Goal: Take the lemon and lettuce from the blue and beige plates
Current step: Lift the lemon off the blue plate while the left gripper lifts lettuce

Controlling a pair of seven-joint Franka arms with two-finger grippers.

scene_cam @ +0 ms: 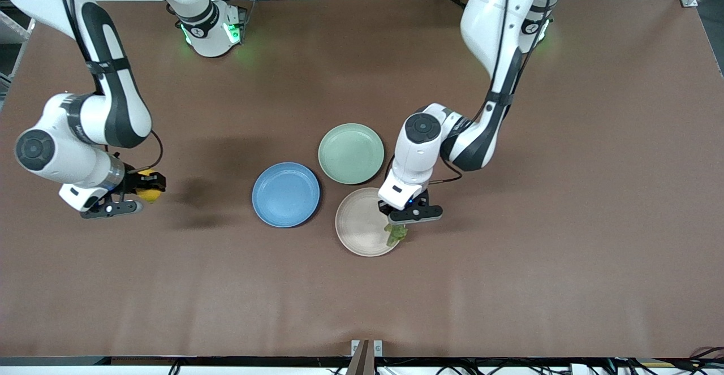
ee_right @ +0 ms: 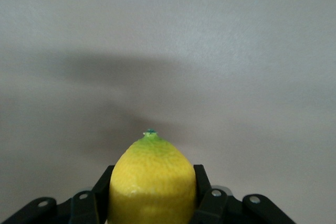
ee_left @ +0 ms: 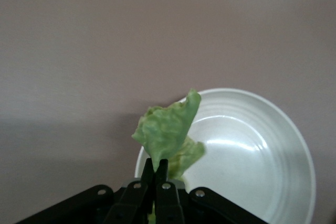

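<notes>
My left gripper (scene_cam: 399, 223) is shut on the crinkled green lettuce (scene_cam: 396, 234), held just above the edge of the beige plate (scene_cam: 356, 225); in the left wrist view the gripper (ee_left: 156, 167) pinches the leaf (ee_left: 165, 132) over the plate's rim (ee_left: 294, 129). My right gripper (scene_cam: 148, 189) is shut on the yellow lemon (scene_cam: 149, 194), held over bare table toward the right arm's end; in the right wrist view the gripper (ee_right: 152, 182) clamps the lemon (ee_right: 152, 182) on both sides. The blue plate (scene_cam: 285, 194) has nothing on it.
A mint-green plate (scene_cam: 350, 152), with nothing on it, lies farther from the front camera, close to the beige and blue plates. The brown table (scene_cam: 509, 284) stretches wide around the three plates.
</notes>
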